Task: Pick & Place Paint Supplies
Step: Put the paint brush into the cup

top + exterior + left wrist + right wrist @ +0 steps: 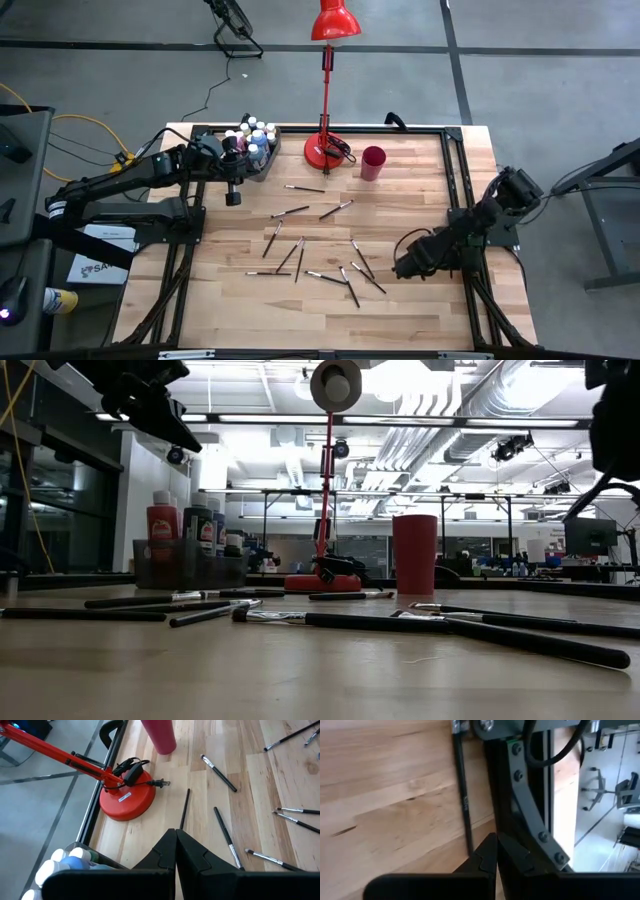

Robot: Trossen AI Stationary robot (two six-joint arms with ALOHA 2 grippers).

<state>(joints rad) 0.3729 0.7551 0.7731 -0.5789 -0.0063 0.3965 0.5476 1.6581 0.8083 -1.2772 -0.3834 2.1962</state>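
Observation:
Several white-capped paint bottles (252, 135) stand in a translucent grey bin (256, 158) at the table's far left. They also show in the low view (185, 530) and the left wrist view (65, 862). Several thin dark-handled brushes (320, 250) lie flat and scattered over the middle of the table. My left gripper (234, 192) (175, 832) hovers shut just on the near side of the bin and holds nothing. My right gripper (402, 266) (495, 840) is shut and low over the table's right part, right of the brushes. One brush (462, 795) lies ahead of it. My right gripper's shut fingertips (487, 845) stand right beside the handle end (469, 847) of a brush that lies flat on the table. Whether they touch it, I cannot tell.
A red desk lamp stands on its round base (325, 150) (125, 797) at the far edge, with its cord and plug beside it. A dark red cup (372, 162) (414, 553) stands to its right. A black metal frame (530, 815) runs along the table's sides.

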